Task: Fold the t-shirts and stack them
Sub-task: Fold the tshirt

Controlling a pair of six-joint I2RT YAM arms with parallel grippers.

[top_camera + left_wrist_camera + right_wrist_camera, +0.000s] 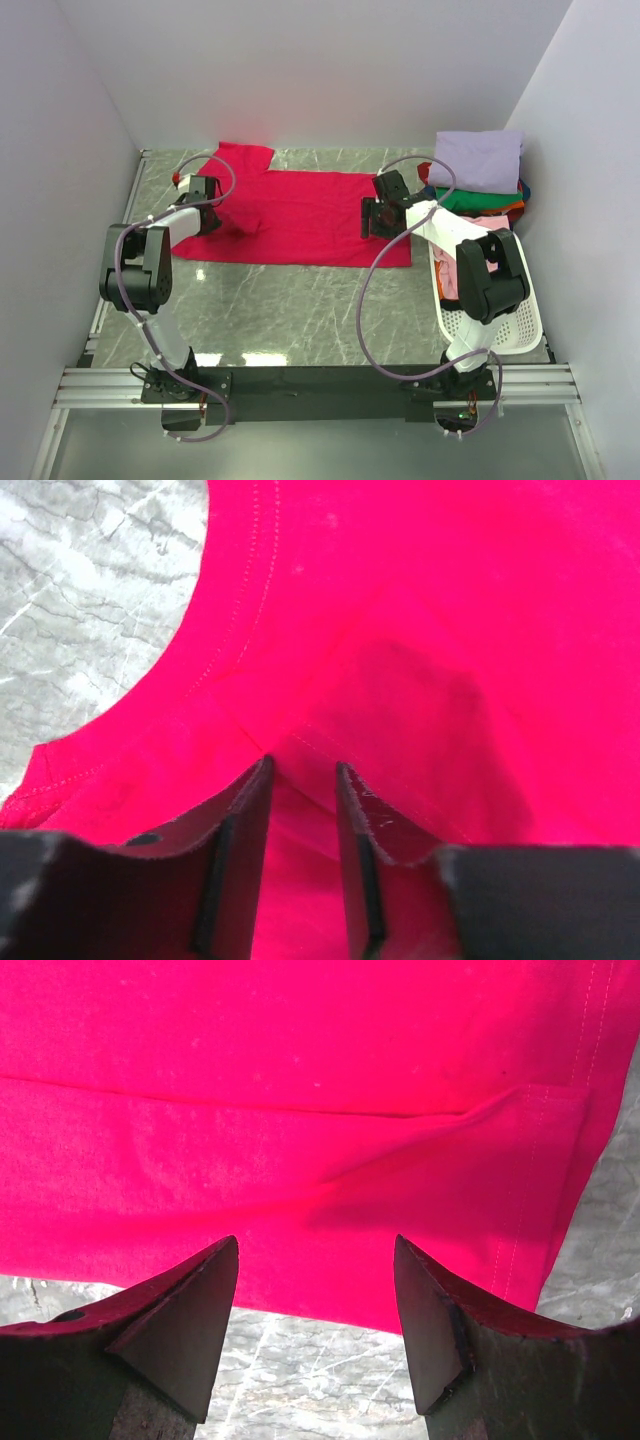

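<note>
Left pincer of mine, nearly shut, has the big red soft cloth t-shirt, spread mid-frame, between its fingers; I can't tell if it holds. Right pincer gapes wide, empty. A thin pinch may slip.

A grey, marble-veined counter filled the floor of the cell, with plain white walls at its back and both sides. A white perforated plastic basket sat on the counter's right side, close to the right wall. Along the near edge ran a slotted aluminium rail.
</note>
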